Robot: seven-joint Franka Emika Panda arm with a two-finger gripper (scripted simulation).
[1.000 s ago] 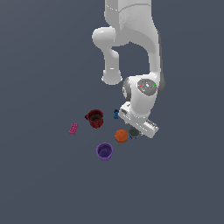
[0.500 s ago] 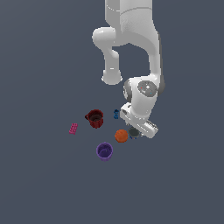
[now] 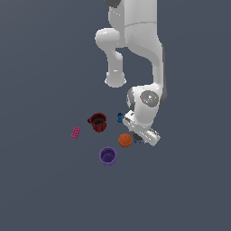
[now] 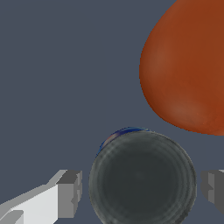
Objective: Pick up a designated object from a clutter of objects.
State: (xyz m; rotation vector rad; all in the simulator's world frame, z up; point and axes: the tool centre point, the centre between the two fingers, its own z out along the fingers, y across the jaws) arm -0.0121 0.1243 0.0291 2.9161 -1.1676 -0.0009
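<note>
Short dark-grey-topped, blue-sided can [image 4: 142, 177] sits between gripper [image 4: 142, 190] fingers, 1 finger [image 4: 70, 192] each side, spread, visible gaps, not yet pinching. Orange ball [image 4: 188, 70] lies just beside can, toward 1 o'clock in wrist view. Risk, judged: closing off-centre could shove can into ball or tip it; ball could roll.

Exterior view count: 1 orange ball, 1 dark red mug [image 3: 98, 122], 1 purple cup [image 3: 108, 156], 1 pink brick [image 3: 75, 132], 1 tiny blue piece [image 3: 120, 117].

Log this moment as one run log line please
phase: pre-grasp | gripper: open, fingers either side of dark-topped can, not touching | orange ball: beside can | not lifted
</note>
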